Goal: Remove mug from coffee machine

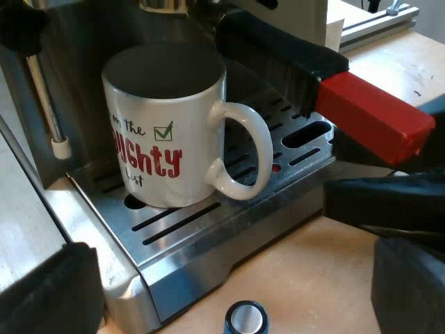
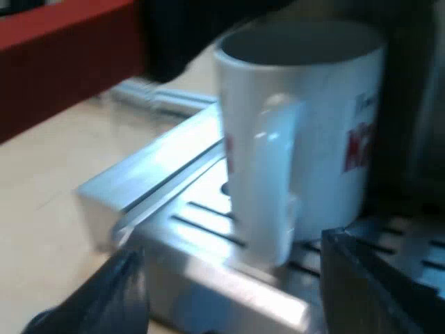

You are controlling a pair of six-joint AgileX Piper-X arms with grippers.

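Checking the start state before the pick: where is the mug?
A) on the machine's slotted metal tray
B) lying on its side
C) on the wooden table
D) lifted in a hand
A: the mug stands upright on the slotted tray, under the red-ended handle.

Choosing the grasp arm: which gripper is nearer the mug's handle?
Right gripper: its open fingers point toward the mug handle, still short of it; the left gripper hangs farther off.

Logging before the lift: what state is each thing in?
mug: upright on drip tray, not gripped
holder: locked into machine front
blue tamper: on table beside drip tray
left claw: open
right claw: open, facing mug's handle
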